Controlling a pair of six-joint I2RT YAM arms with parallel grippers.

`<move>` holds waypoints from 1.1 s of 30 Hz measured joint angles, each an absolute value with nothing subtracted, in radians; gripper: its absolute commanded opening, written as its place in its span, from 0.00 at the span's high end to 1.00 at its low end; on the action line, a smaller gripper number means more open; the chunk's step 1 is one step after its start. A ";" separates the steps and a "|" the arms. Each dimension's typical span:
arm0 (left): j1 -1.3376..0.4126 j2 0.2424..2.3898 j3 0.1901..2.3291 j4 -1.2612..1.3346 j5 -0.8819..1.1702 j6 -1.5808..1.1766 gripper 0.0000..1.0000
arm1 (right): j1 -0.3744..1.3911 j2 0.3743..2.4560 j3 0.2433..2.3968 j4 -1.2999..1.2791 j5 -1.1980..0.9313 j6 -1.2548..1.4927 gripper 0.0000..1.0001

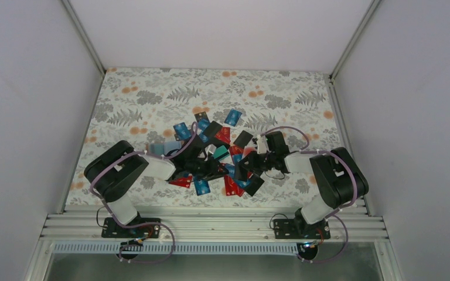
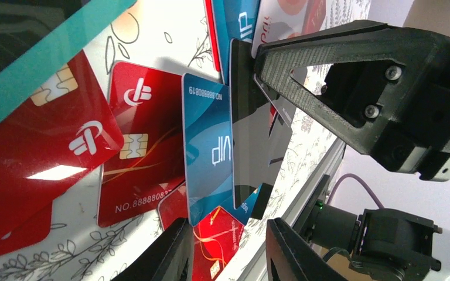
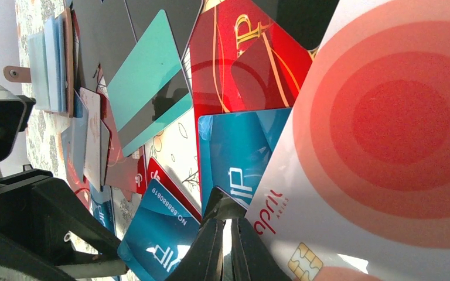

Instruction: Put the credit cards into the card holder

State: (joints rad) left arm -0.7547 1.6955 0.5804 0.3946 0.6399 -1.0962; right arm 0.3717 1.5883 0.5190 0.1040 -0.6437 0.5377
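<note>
Many credit cards (image 1: 222, 153) in red, blue, black and teal lie in a loose heap mid-table. My right gripper (image 1: 245, 171) is shut on a black card (image 2: 249, 134) and holds it on edge above the heap; in the right wrist view the fingers (image 3: 211, 252) pinch its dark corner (image 3: 227, 203). My left gripper (image 2: 225, 254) is open and low over a red card (image 2: 217, 240), facing the held black card. The tan card holder (image 3: 15, 73), with pale blue plastic pockets, lies at the heap's left edge (image 1: 155, 147).
A white card with red circles (image 3: 381, 134) and a blue VIP card (image 2: 208, 140) lie under the grippers. A teal card (image 3: 146, 82) lies further in. The aluminium rail (image 1: 211, 225) runs along the near table edge. White walls enclose the sides and back.
</note>
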 measured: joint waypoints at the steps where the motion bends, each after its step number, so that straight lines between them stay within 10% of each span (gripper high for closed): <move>1: -0.755 1.702 0.582 0.397 0.640 -1.098 0.69 | 0.372 1.588 0.518 0.106 -0.644 0.538 0.92; 16: -0.759 1.763 0.587 0.534 0.623 -1.155 0.70 | 0.372 1.589 0.512 0.118 -0.648 0.538 0.92; 25: -0.767 1.812 0.611 0.554 0.603 -1.163 0.97 | 0.371 1.590 0.507 0.130 -0.656 0.537 0.92; 33: -0.789 1.792 0.670 0.400 0.548 -1.106 0.98 | 0.370 1.590 0.508 0.129 -0.658 0.536 0.92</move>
State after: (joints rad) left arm -0.7891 1.7920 0.6701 0.4000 0.5476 -1.1065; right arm 0.3698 1.5902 0.5076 0.1291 -0.6579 0.5362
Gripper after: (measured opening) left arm 0.033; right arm 0.080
